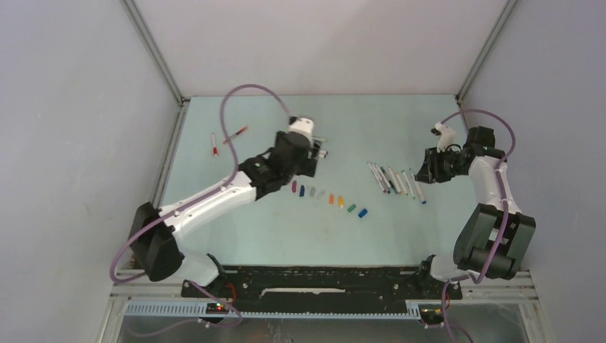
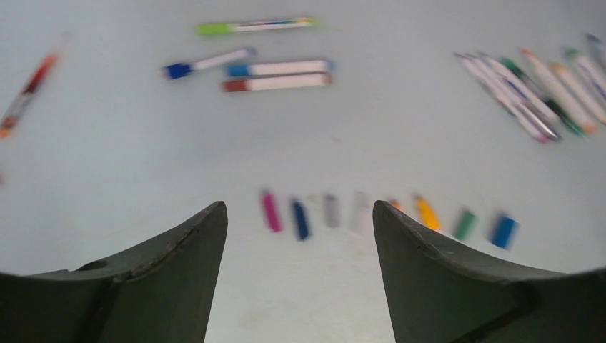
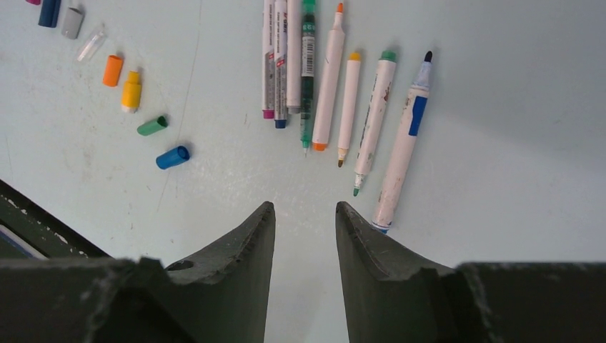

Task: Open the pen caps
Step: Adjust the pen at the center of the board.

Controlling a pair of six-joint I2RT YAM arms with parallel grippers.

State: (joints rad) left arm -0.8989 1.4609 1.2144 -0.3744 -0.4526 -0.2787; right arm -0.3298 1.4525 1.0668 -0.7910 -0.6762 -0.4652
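The left hand [image 2: 296,209] is spread and empty near the row of pen caps [image 2: 331,211] on the desk [image 2: 128,157]; the right hand [image 3: 304,209], slightly parted, holds nothing. Below it lie the pens [image 3: 330,86], side by side.

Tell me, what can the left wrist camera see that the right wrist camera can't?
Only the left wrist camera: its own open left gripper, four more pens lying close together farther off, and a red pen near the left edge.
Only the right wrist camera: its own right gripper, jaws apart and empty, and a dark bar in the lower left corner.
Both: the row of little coloured caps and the bunch of pens lying side by side on the table.
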